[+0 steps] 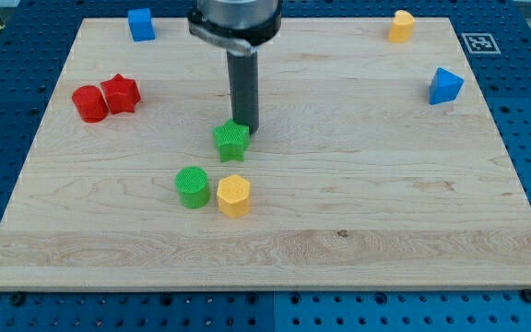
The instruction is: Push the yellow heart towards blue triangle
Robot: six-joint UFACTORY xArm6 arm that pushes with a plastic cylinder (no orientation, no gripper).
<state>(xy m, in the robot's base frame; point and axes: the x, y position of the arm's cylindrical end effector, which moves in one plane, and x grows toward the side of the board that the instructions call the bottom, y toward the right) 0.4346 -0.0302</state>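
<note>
The yellow heart (400,26) sits near the view's top right corner of the wooden board (385,212). The blue triangle (445,86) lies below and to the right of it, near the board's right edge, with a gap between them. My tip (245,127) is near the board's middle, far left of both, and rests against the upper right side of a green star (231,140).
A yellow hexagon (233,195) and a green cylinder (192,186) lie side by side below the green star. A red cylinder (88,103) and a red star (120,93) touch at the left. A blue cube (140,24) is at the top left.
</note>
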